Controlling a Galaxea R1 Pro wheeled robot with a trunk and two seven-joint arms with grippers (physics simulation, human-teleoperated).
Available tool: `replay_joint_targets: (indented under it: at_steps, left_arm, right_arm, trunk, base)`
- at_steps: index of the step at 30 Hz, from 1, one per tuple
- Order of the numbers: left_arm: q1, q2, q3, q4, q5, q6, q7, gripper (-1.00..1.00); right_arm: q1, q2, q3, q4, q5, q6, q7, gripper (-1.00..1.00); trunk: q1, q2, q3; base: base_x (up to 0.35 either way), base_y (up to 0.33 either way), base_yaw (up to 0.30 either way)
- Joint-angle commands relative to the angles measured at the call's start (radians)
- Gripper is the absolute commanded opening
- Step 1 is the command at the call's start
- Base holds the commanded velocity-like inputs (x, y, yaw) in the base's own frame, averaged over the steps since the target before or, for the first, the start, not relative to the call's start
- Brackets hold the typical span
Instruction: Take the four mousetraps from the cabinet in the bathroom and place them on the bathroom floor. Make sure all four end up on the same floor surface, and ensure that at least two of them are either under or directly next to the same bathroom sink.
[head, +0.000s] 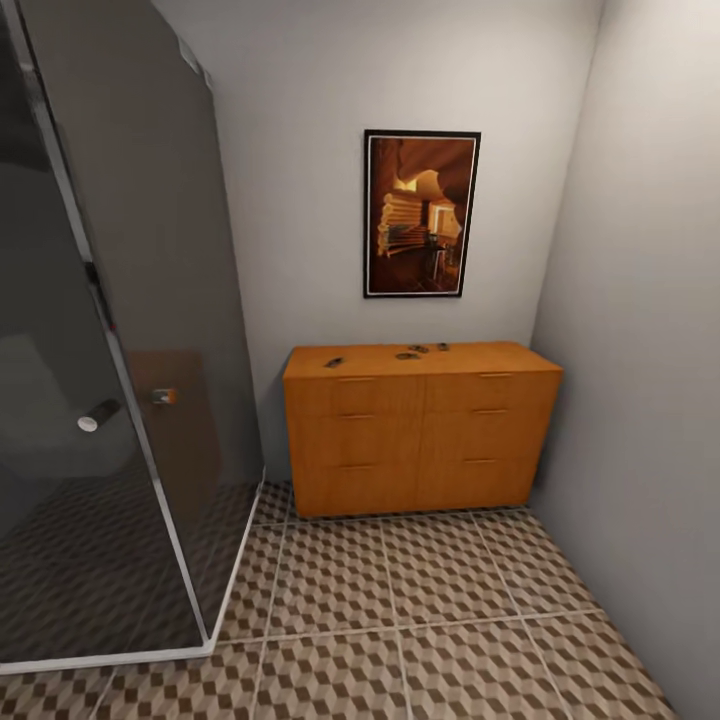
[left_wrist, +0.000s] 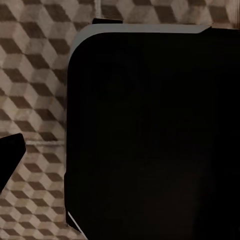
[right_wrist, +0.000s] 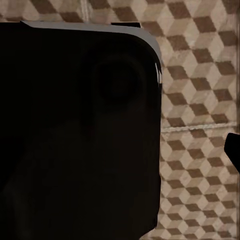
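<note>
Cube-patterned bathroom floor spreads to the cabinet on the far wall.
Mousetraps (small dark shapes) lie on the cabinet's top, under a framed picture. Both wrist views face tiles past a black housing; neither gripper's opening can be judged. No writing is readable.

Cabinet against the back wall, in the right corner of the floor, four mousetraps on its top, one near the left edge, three near the back edge, picture above, shower cabin on the left.
</note>
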Motion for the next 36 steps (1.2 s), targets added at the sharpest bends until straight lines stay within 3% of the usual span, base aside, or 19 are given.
replay_joint_targets:
  at_steps: [1,36]
  left_arm:
    - [0.0,0.0,0.001,0.0,0.006,-0.003,0.0,1.0]
    - [0.0,0.001,0.003,0.0,0.006,-0.005,0.0,1.0]
  right_arm:
    - [0.0,0.0,0.0,0.0,-0.001,-0.003,-0.001,1.0]
    - [0.0,0.0,0.0,0.0,-0.001,-0.003,-0.001,1.0]
  trunk:
    - [0.001,0.0,-0.001]
    - [0.001,0.0,-0.001]
  base:
    - [0.3,-0.108,-0.001]
    - [0.301,-0.108,0.0]
